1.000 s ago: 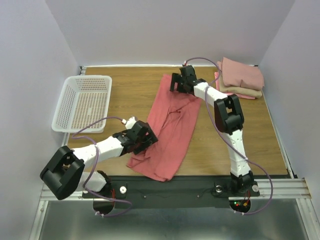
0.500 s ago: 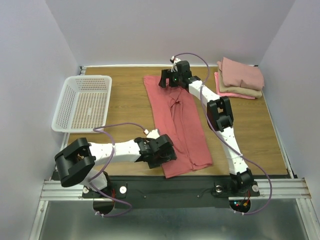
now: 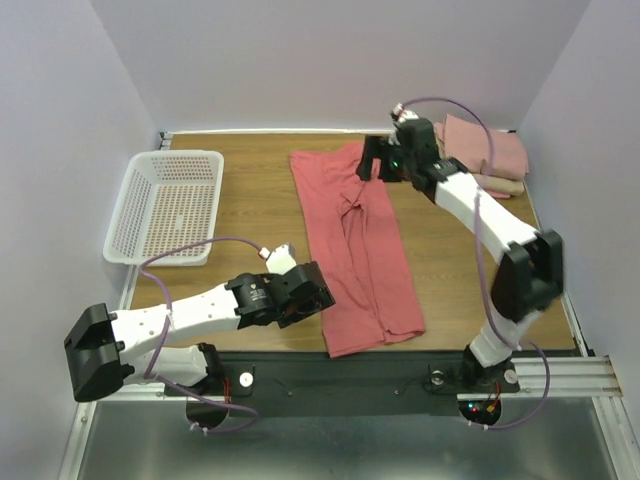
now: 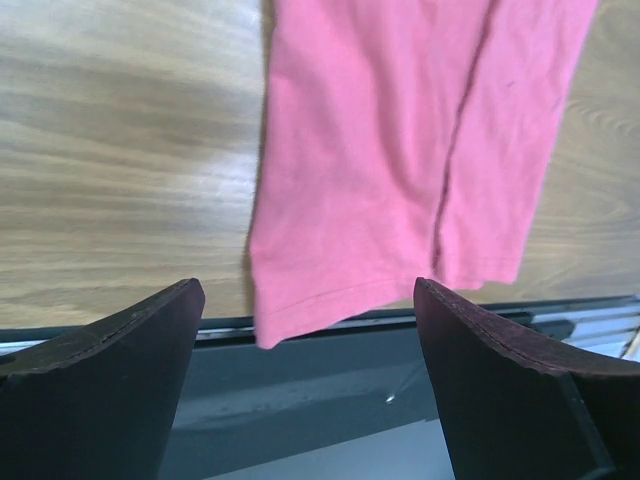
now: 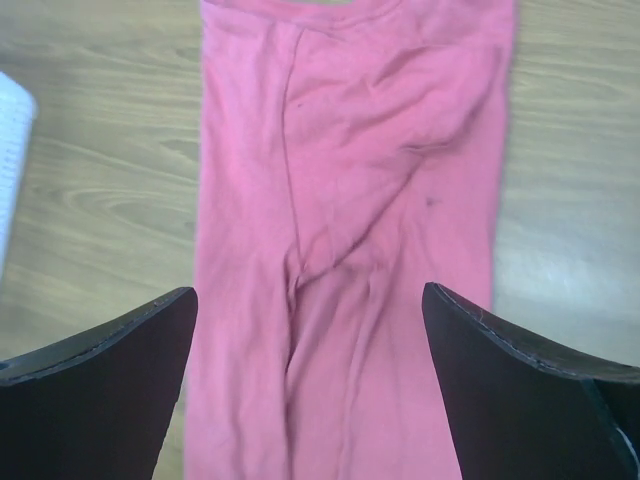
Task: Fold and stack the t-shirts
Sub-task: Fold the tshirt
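The coral-red t-shirt (image 3: 360,250) lies flat in the middle of the wooden worktop (image 3: 250,200) as a long, narrow strip. Its long axis runs from the far edge to the near edge, and the near end slants a little to the right. The far end is the wider one. It carries a bunched crease that runs on down the strip as a lengthwise fold line, clear in the right wrist view (image 5: 340,250). The near hem is cut straight, and its left corner reaches past the worktop edge onto the dark rail (image 4: 300,390).

The left end effector (image 3: 300,295) sits just beside the shirt's near-left edge. Its two dark fingers (image 4: 100,390) are spread wide with nothing between them, and the near hem shows in the gap below. Whether they touch the cloth cannot be told.

The right end effector (image 3: 375,160) is over the shirt's far-right corner. Its fingers (image 5: 90,390) are also parted and hold nothing, and the creased cloth shows beneath the gap.

To the right of the shirt's far end, well apart from it, is a stack of folded shirts. A dusty-pink shirt (image 3: 490,148) is on top, a tan shirt (image 3: 500,185) is under it, and a bright-pink shirt (image 3: 470,190) shows at the bottom. The right arm crosses the stack's left side.

To the left of the shirt, apart from it, stands a white mesh basket (image 3: 180,154).
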`<state>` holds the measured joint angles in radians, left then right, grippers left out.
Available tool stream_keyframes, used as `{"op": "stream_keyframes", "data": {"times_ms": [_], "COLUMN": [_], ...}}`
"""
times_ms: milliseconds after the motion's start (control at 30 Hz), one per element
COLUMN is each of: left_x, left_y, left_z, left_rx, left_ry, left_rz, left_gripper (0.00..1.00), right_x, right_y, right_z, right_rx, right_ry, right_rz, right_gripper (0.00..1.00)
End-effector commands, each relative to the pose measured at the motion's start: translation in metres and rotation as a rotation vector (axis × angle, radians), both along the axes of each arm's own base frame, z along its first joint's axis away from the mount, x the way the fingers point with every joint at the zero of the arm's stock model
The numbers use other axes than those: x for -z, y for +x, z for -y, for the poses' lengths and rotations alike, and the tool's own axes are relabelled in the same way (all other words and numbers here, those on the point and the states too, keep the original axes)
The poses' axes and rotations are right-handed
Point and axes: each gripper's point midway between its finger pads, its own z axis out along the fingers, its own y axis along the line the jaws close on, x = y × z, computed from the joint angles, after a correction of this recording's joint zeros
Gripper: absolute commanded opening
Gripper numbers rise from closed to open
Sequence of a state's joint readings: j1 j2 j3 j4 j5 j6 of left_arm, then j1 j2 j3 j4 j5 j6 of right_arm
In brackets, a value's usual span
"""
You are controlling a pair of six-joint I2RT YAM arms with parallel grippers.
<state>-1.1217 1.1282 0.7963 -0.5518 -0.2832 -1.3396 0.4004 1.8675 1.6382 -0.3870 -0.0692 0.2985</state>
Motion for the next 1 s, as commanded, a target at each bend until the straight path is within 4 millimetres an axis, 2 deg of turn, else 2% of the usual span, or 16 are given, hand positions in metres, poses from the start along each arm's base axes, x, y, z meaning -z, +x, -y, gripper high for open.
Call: {"op": "stream_keyframes", "data": {"times_ms": [0,33,67,100,133,167,200,267,300,333,400,433,467,767,833,967], "left_x": [0.028,0.032,0.040,0.043,0.046,0.049,0.052,0.059,0.061,0.069,0.077,0.080,0.085,0.096,0.098,0.101], "left_y": [-0.019,-0.024,-0.030,-0.037,-0.046,-0.051,-0.058,-0.072,-0.077,-0.083,-0.087,-0.089,-0.090,-0.085,-0.086,-0.089], "left_z": [-0.001,0.003,0.007,0.011,0.015,0.018,0.020,0.025,0.028,0.028,0.027,0.027,0.030,0.033,0.034,0.041], "left_rx": [0.079,0.100,0.123,0.144,0.172,0.181,0.182,0.210,0.213,0.228,0.219,0.219,0.223,0.185,0.191,0.205], "left_ry": [-0.004,-0.023,-0.043,-0.062,-0.065,-0.070,-0.072,-0.061,-0.063,-0.044,-0.032,-0.031,-0.032,-0.004,-0.001,-0.012], "left_rz": [-0.059,-0.074,-0.084,-0.109,-0.120,-0.131,-0.147,-0.168,-0.183,-0.199,-0.222,-0.230,-0.235,-0.236,-0.243,-0.266], "left_gripper": [0.98,0.98,0.98,0.98,0.98,0.98,0.98,0.98,0.98,0.98,0.95,0.90,0.86,0.56,0.53,0.25], "right_x": [-0.004,0.007,0.036,0.046,0.034,0.042,0.072,0.076,0.094,0.090,0.091,0.103,0.102,0.129,0.133,0.141], "right_y": [-0.063,-0.081,-0.110,-0.127,-0.145,-0.160,-0.185,-0.213,-0.233,-0.243,-0.255,-0.266,-0.271,-0.298,-0.301,-0.309], "right_z": [0.045,0.051,0.060,0.065,0.069,0.072,0.083,0.094,0.101,0.101,0.105,0.109,0.105,0.101,0.102,0.103], "right_rx": [0.180,0.198,0.223,0.232,0.232,0.242,0.257,0.304,0.316,0.322,0.343,0.359,0.352,0.322,0.319,0.333], "right_ry": [0.015,0.025,0.032,0.041,0.080,0.097,0.068,0.105,0.093,0.137,0.171,0.169,0.202,0.213,0.206,0.205], "right_rz": [-0.034,-0.068,-0.145,-0.173,-0.154,-0.181,-0.248,-0.272,-0.320,-0.312,-0.315,-0.341,-0.352,-0.468,-0.481,-0.512], "right_gripper": [1.00,1.00,1.00,1.00,1.00,1.00,1.00,1.00,1.00,1.00,1.00,1.00,1.00,1.00,1.00,1.00]}}
